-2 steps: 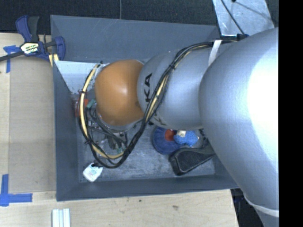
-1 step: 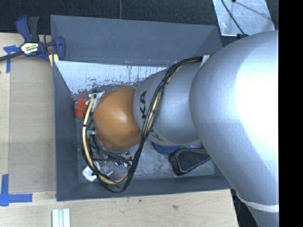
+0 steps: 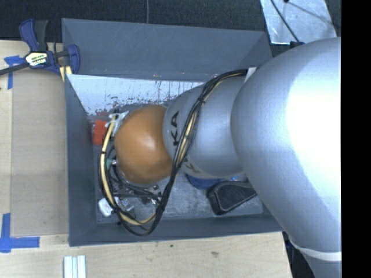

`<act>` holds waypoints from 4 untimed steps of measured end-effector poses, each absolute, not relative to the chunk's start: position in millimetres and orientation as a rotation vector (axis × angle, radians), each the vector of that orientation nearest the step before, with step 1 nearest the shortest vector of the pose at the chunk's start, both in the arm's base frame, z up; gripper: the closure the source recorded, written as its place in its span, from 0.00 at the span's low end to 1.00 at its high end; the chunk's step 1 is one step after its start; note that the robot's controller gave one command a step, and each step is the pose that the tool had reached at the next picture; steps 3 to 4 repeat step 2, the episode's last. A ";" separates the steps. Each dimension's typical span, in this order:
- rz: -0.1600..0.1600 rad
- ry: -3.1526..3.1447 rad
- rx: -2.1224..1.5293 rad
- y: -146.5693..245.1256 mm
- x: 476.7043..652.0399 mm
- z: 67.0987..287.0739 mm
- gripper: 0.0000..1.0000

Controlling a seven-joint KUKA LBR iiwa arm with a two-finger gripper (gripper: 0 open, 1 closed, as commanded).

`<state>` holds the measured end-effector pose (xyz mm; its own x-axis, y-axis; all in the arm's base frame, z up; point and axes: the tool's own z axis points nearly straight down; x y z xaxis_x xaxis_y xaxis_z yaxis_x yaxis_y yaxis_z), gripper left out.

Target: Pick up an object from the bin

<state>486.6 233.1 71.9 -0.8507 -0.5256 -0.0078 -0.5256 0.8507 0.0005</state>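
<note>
Arm (image 3: 278,126) sits low in the bin's (image 3: 78,172) left half. Its orange cover (image 3: 142,143) masks the claw (image 3: 128,197), so claw state cannot be told. Nearest candidates: 1 red block (image 3: 98,131) beside the cover, 1 black piece (image 3: 231,196) lower right.

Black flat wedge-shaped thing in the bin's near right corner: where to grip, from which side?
Probably the rounded left end of the black flat wedge-shaped thing, from straight above, pinching across its short width. It lies flat on the floor close to the grey metal bin's near wall; its right end runs under the arm.
</note>
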 end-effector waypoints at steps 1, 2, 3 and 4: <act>0.002 2.991 -0.918 232.4 524.7 165.7 1.00; -0.001 3.016 -0.842 194.4 517.4 233.9 1.00; -0.001 3.016 -0.842 194.4 517.4 233.9 1.00; -0.001 3.016 -0.842 194.4 517.4 233.9 1.00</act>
